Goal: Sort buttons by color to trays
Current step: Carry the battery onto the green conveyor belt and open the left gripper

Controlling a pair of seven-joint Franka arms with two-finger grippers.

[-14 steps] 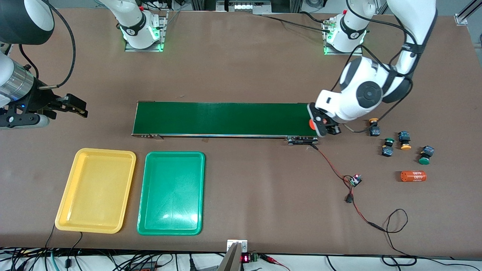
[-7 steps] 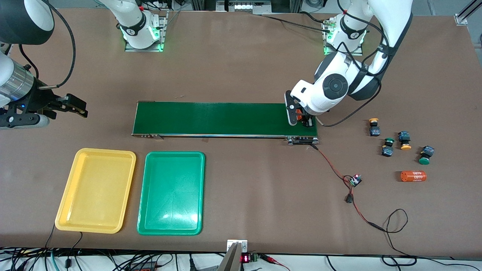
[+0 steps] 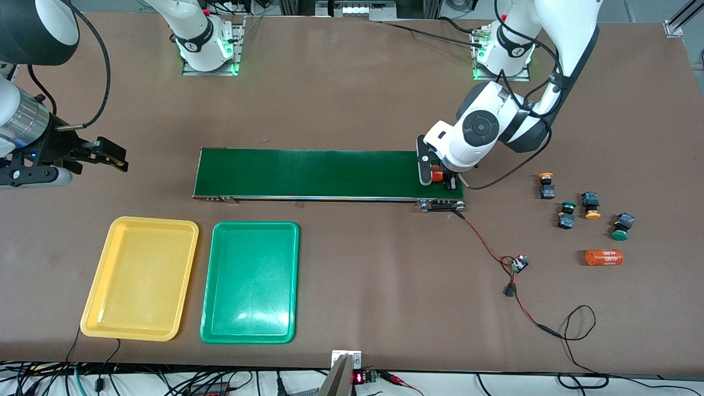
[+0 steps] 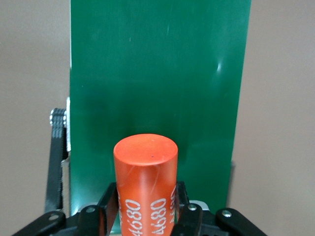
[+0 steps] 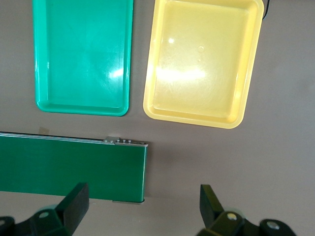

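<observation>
Four buttons (image 3: pixel 568 214), two trays (image 3: pixel 181 279), two cylinders (image 3: pixel 603 257).

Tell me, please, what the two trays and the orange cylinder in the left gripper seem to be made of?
Yellow tray and green tray: probably glossy moulded plastic, since both show bright glare and rounded rims.
Orange cylinder, held in the left gripper: smooth, slightly shiny, with white print; possibly plastic or painted metal.
</observation>
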